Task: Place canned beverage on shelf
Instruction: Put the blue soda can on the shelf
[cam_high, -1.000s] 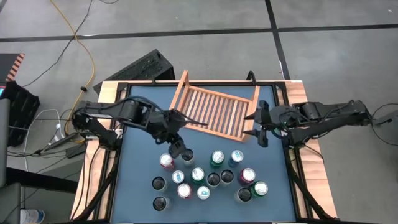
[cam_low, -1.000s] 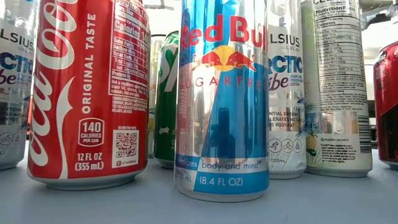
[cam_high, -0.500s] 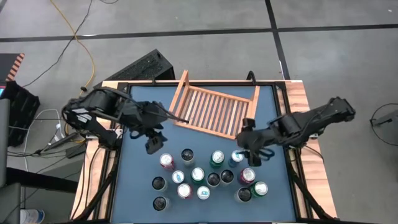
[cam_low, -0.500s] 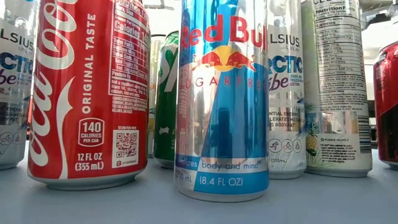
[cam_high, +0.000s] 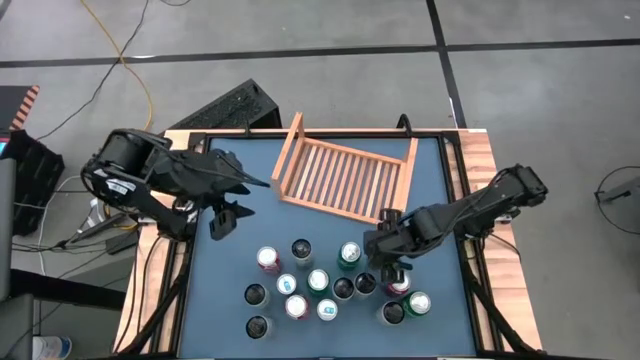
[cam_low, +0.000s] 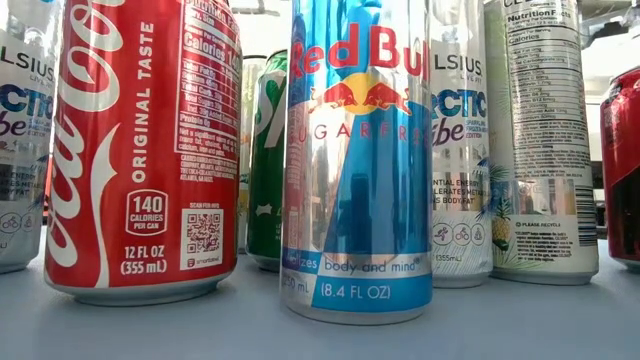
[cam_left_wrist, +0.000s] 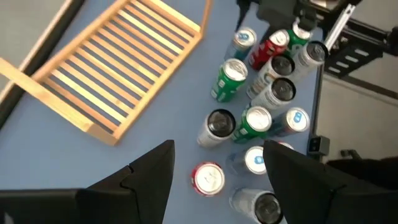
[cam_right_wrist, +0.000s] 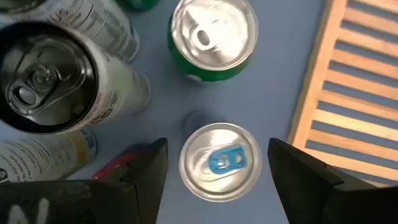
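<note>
The shelf (cam_high: 345, 178), a light-brown slatted wooden rack with raised side boards, lies flat at the table's far middle and holds no cans. Several canned beverages stand upright in a cluster (cam_high: 320, 285) nearer the front. My right gripper (cam_high: 386, 262) hangs open over the cluster, pointing down. In the right wrist view (cam_right_wrist: 221, 186) its fingers stand on either side of a silver can with a blue tab (cam_right_wrist: 221, 162), above it and apart from it. My left gripper (cam_high: 228, 217) is open and raised at the table's left, looking down on the cans (cam_left_wrist: 249, 124) and the shelf (cam_left_wrist: 112, 68).
Close to the blue-tab can stand a green can (cam_right_wrist: 213, 37) and a tall white can with a black top (cam_right_wrist: 50, 78). The shelf's near rail (cam_right_wrist: 311, 87) lies just beyond. A red cola can (cam_low: 140, 150) and a blue-silver can (cam_low: 358, 160) fill the low view.
My left gripper has risen and drawn back from the cans toward the table's left edge. My right gripper has gone from beside the shelf's right board toward the near edge and left, tipping downward, and now hangs over the cans. No can has moved.
</note>
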